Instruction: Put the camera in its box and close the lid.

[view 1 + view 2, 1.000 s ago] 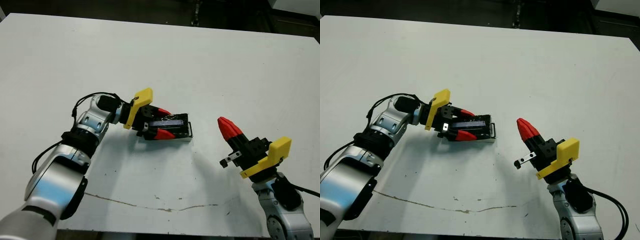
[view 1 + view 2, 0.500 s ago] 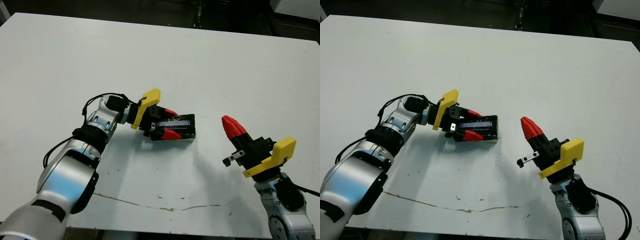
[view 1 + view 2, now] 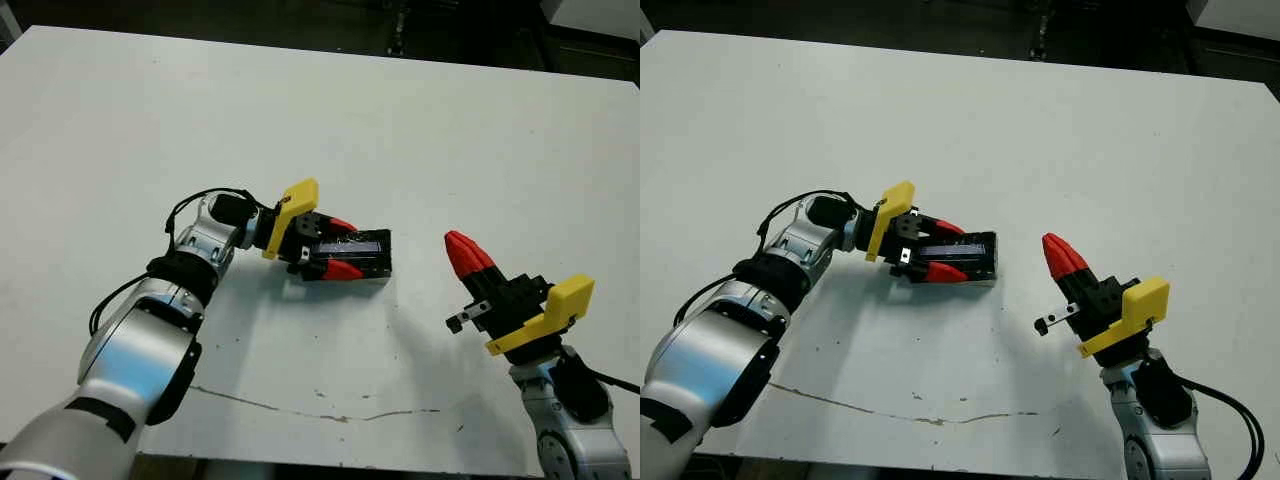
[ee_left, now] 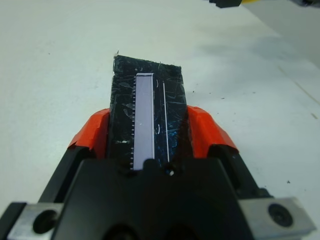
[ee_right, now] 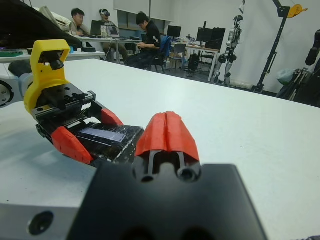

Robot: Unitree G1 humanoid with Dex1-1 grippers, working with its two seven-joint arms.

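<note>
The lid sits flat over the box on the white desk, a little left of the middle, so the job looks to be at its last step: seating the cover. Its wrinkly black top with the pale stripe faces up, and I see nothing of the box's white inside from where I stand. The camera is out of sight too; I take it to be inside, though the views cannot prove that.

The left gripper lies low along the desk with its two red fingers down either long side of the lid, pinching it between them. The wrist view shows the lid running straight out from the black body, squarely between the fingertips.

The right gripper hangs above the desk well apart from the box on the right, its red fingers pressed together into one point and holding nothing.

Next, I judge, the left gripper needs only to check the lid is fully down, spread its fingers and draw back along the desk without dragging the box.

Nothing stands near the box. A thin dark crack line runs across the desk near the front edge, clear of the work. People sit at benches beyond the desk.
</note>
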